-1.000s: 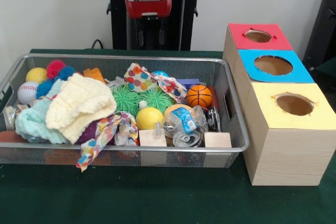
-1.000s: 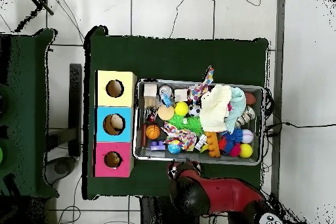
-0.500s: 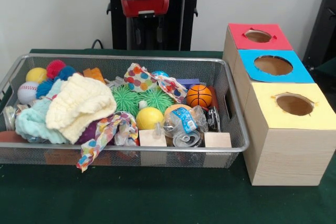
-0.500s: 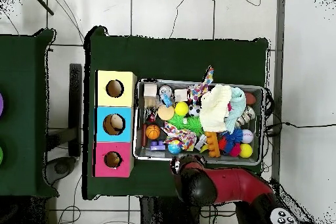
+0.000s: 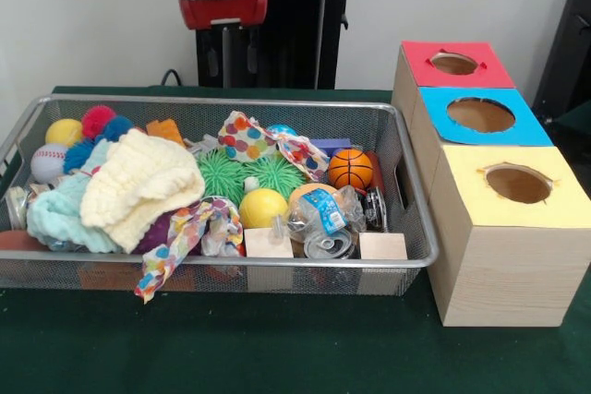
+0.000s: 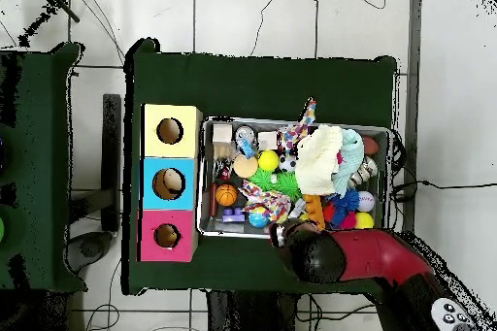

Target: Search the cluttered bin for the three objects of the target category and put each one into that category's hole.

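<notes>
Claw: gripper point(image 5: 222, 54) hangs above the bin's far rim, near its middle in the front view — two dark fingers point down with a gap between them, parted, nothing held.
Arm: red and black arm point(image 6: 361, 255) lies over the bin's robot-side edge in the overhead view.
Bin: wire-mesh bin point(image 5: 231, 262) sits on the green tabletop point(image 5: 277, 352), just left of the boxes in the front view.
Boxes: red box point(image 5: 455, 64), blue box point(image 5: 482, 115) and yellow box point(image 5: 517, 185) stand in a row, touching, each with a round hole on top — yellow one nearest the camera.
Balls: basketball point(image 5: 350, 169) near the bin's right end; yellow ball point(image 5: 263, 208) at the middle; baseball point(image 5: 47, 162) and a small yellow ball point(image 5: 64, 131) at the far left corner.
Spiky balls: two green spiky balls point(image 5: 251, 173) side by side, mid-bin.
Cloth: cream knit cloth point(image 5: 140, 186) heaped over a mint cloth point(image 5: 57, 214) at the left; polka-dot fabric point(image 5: 185, 232) drapes over the near rim.
Blocks: two wooden blocks point(image 5: 382, 246) against the near wall.
Other: crumpled plastic bottle point(image 5: 325, 214) right of the yellow ball; red and blue pom-poms point(image 5: 100, 123) at the far left.
</notes>
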Robot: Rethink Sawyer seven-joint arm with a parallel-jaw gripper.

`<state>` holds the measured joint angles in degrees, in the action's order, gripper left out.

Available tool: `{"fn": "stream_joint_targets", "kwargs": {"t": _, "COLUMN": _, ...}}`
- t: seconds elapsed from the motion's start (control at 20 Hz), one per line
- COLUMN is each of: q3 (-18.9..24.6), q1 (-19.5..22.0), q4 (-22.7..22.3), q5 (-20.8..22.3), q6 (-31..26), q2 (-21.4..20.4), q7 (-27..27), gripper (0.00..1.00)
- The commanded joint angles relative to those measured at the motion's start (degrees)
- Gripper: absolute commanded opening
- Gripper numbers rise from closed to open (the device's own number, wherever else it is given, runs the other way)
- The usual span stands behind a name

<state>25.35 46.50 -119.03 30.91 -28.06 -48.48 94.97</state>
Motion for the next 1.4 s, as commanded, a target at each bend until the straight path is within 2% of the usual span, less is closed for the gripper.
{"fn": "stream_joint_targets", "kwargs": {"t": 0.05, "q3": 7.2, "q1": 2.6, "q4": 10.2, "q5": 4.6, "q6": -7.5, "q2": 2.2, "q7": -15.7, "gripper": 1.00}}
{"fn": "stream_joint_targets", "kwargs": {"t": 0.35, "q3": 7.5, "q1": 3.5, "q4": 14.7, "q5": 4.3, "q6": -9.8, "q2": 5.5, "q7": -13.9, "gripper": 1.00}}
{"fn": "stream_joint_targets", "kwargs": {"t": 0.7, "q3": 7.7, "q1": 3.1, "q4": 21.2, "q5": 3.3, "q6": -15.7, "q2": 7.4, "q7": -14.9, "gripper": 1.00}}
{"fn": "stream_joint_targets", "kwargs": {"t": 0.95, "q3": 8.5, "q1": 2.9, "q4": 24.4, "q5": 3.7, "q6": -16.7, "q2": 9.6, "q7": -14.9, "gripper": 1.00}}
{"fn": "stream_joint_targets", "kwargs": {"t": 1.4, "q3": 11.1, "q1": 2.7, "q4": 32.0, "q5": 5.1, "q6": -18.8, "q2": 16.1, "q7": -19.0, "gripper": 1.00}}
